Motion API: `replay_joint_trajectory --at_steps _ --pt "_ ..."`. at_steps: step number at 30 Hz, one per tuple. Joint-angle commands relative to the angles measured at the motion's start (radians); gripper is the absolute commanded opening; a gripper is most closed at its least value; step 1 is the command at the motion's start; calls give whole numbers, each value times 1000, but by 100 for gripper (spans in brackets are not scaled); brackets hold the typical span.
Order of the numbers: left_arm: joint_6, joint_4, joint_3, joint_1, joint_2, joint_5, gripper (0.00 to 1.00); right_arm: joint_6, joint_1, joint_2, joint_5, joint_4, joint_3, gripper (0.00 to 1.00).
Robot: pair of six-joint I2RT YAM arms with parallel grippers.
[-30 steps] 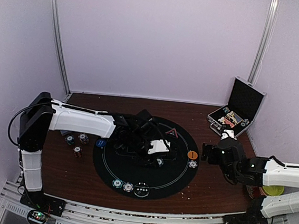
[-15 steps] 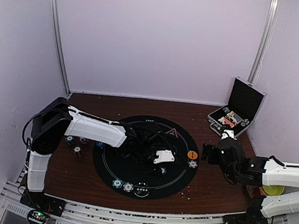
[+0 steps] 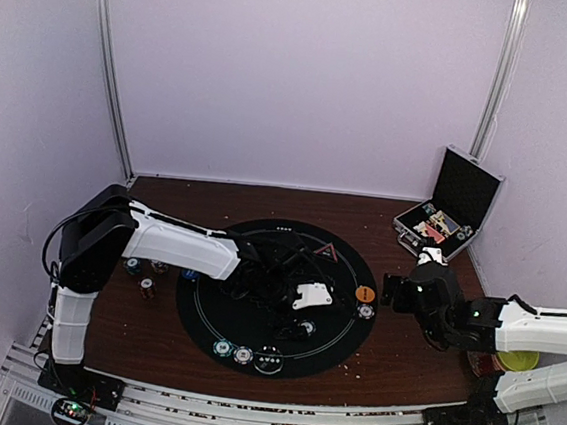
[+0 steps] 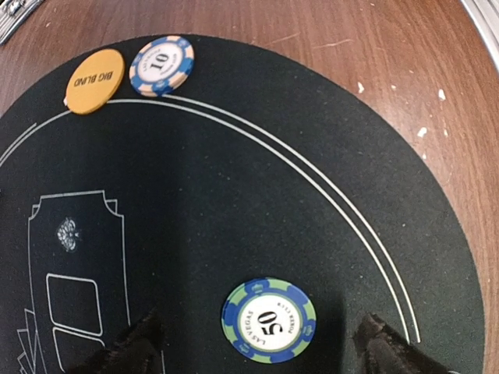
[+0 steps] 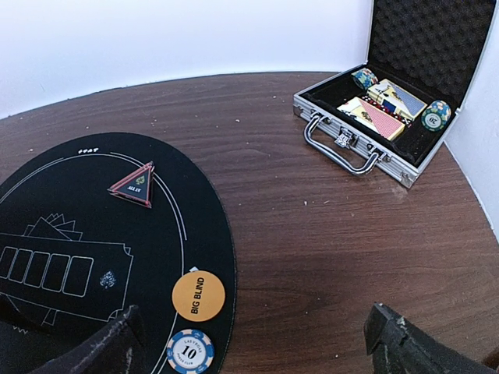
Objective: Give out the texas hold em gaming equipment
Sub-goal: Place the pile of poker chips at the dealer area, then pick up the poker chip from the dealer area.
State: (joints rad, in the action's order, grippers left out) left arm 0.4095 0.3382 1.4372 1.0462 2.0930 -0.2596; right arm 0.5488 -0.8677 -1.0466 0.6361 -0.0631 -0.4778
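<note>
On the mat (image 3: pixel 253 325): I see a 50 chip (image 4: pixel 269 319) lying flat between my left gripper (image 4: pixel 261 343)'s spread fingers, untouched.
Right gripper (image 5: pixel 253 339): open, empty, at the mat's right edge.
Room: brown wooden bench (image 3: pixel 400 359), pale lilac walls (image 3: pixel 297 73).
Right wrist alone: decks (image 5: pixel 373 117) legible inside the open case (image 5: pixel 429 39).

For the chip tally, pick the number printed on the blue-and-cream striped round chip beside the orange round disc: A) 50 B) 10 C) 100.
B: the blue-and-cream striped round chip beside the orange round disc shows 10 on its white centre in both wrist views.
</note>
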Motion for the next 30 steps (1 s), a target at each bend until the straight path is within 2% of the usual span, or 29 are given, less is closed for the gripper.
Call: replay_joint_trajectory --at_steps 1,6,10,18,22,26,30 --pt "19 -11 -11 -12 -75 26 95 -26 5 -7 -20 24 3 100" --pt "14 11 2 -104 -250 41 98 -59 -7 -95 -158 50 -35 100" --pt "15 34 -35 -245 -371 28 98 -72 -55 -221 -233 37 -108 100" --pt "3 21 -305 -546 -628 8 98 -137 -165 -535 -352 -128 -402 100" --pt "4 69 -412 -688 -752 -51 98 -150 -186 -649 -448 -129 -486 100" --pt "10 72 -553 -748 -912 -54 98 -143 -196 -698 -532 -78 -492 100" --pt "10 18 -684 -764 -1060 -50 98 -147 -211 -727 -543 -72 -481 100"
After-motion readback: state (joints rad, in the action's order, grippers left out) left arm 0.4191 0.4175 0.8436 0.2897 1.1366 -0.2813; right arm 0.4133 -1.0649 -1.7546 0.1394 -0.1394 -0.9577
